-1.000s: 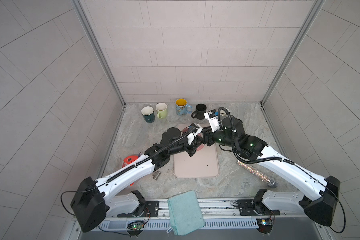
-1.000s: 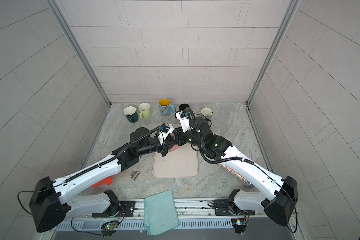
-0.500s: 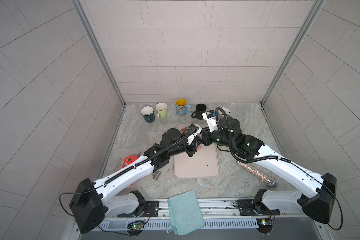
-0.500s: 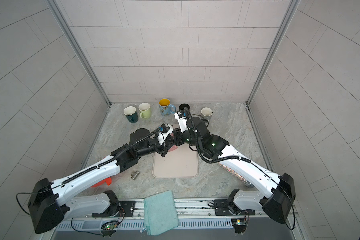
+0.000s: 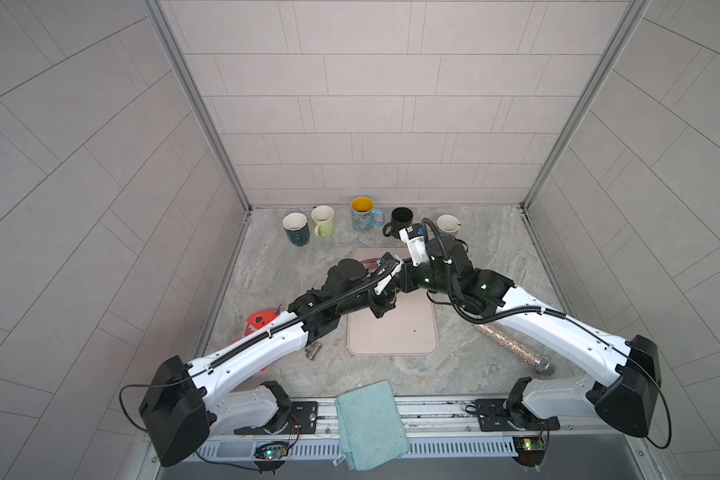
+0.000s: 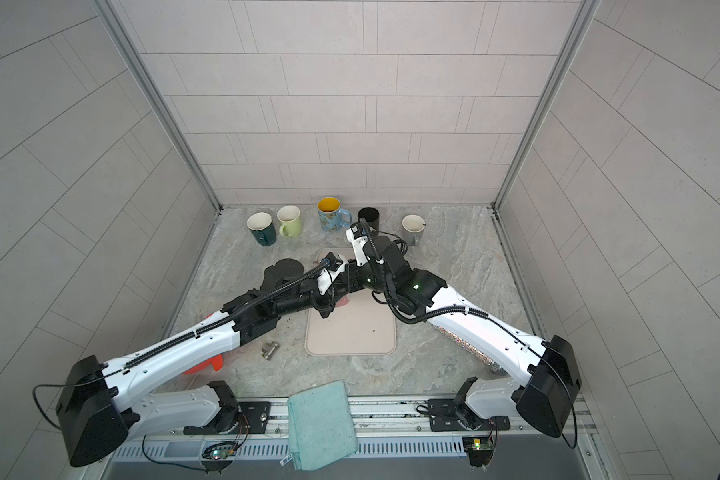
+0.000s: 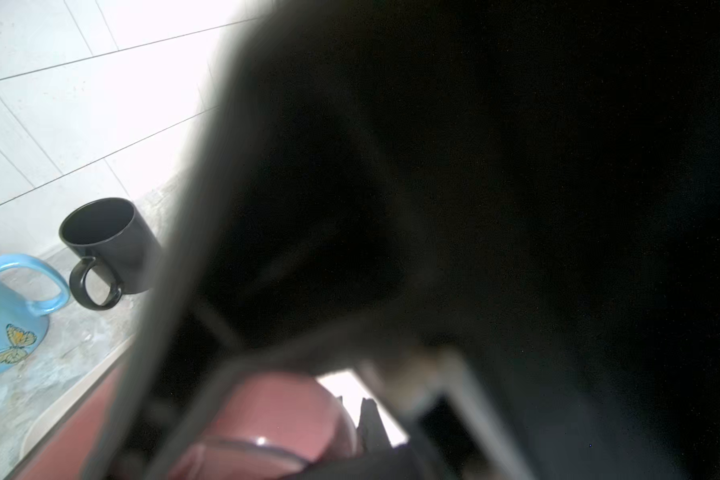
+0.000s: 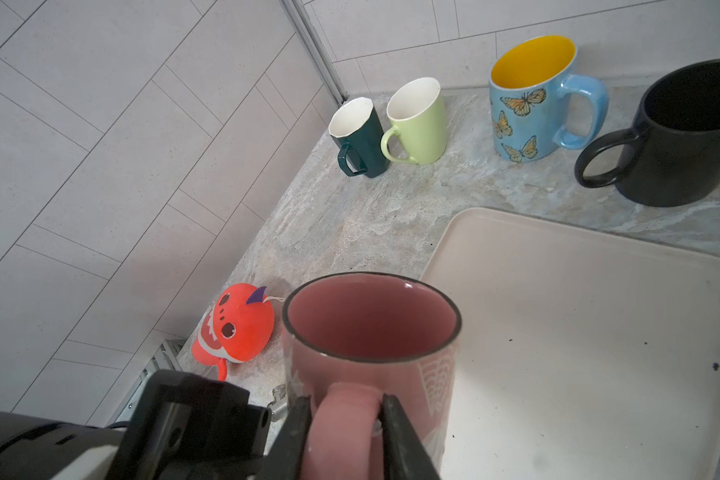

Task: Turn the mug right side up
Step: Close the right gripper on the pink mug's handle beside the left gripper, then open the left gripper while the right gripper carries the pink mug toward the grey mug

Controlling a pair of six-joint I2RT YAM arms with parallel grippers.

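Note:
The pink mug [image 8: 371, 332] stands mouth up over the far left part of the beige tray [image 8: 578, 311]. My right gripper [image 8: 346, 401] is shut on its handle, one finger on each side. In both top views the two grippers meet above the tray and hide most of the mug; only a pink sliver [image 6: 341, 302] shows. My left gripper [image 7: 354, 401] is shut, its fingertips [image 7: 368, 415] tight against the mug's pink wall [image 7: 275, 411]. The exact contact is blurred and partly hidden. In a top view the left gripper [image 5: 385, 299] sits just left of the right gripper [image 5: 404, 278].
Along the back wall stand upright mugs: dark green [image 5: 296, 227], light green [image 5: 323, 221], blue butterfly [image 5: 363, 213], black [image 5: 400, 220] and grey [image 5: 448, 224]. An orange toy [image 5: 260, 322] and a metal piece [image 5: 313, 352] lie left of the tray. A glittery microphone [image 5: 512, 345] lies right of it, with a teal cloth [image 5: 371, 424] in front.
My right gripper has closed from open onto the mug's handle and shifted slightly left. The left gripper has stayed shut and hardly moved.

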